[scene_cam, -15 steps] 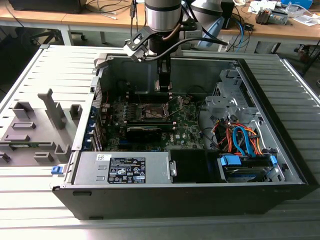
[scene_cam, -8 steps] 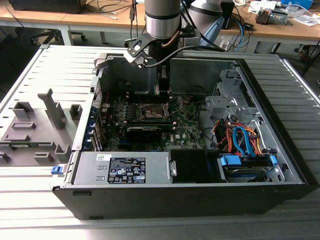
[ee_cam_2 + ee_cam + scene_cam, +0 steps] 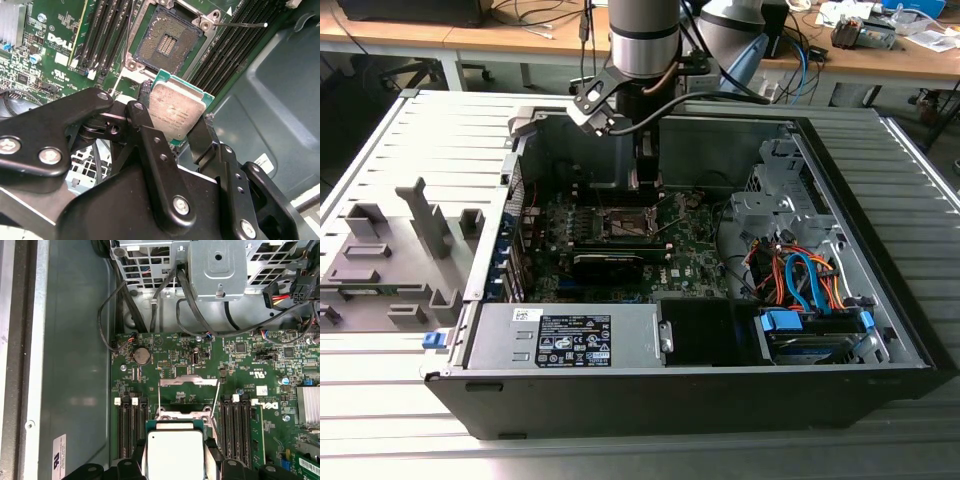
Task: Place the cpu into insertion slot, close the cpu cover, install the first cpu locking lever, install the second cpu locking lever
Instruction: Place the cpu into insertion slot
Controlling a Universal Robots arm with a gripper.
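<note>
Cpu (image 3: 175, 113) in jaws above insertion slot (image 3: 164, 46)

**Open tower on a slatted table**

A black computer case (image 3: 700, 395) lies open on a grey slatted table (image 3: 400, 420). Inside, a power supply (image 3: 565, 335) sits beside orange and blue cables (image 3: 800, 275). Grey fixtures (image 3: 380, 265) stand outside, on the exterior view's left.

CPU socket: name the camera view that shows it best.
Second wrist view: the empty cpu socket lies exposed, contacts visible. In the first wrist view the held cpu covers most of it; the exterior view shows it small and dark.
</note>
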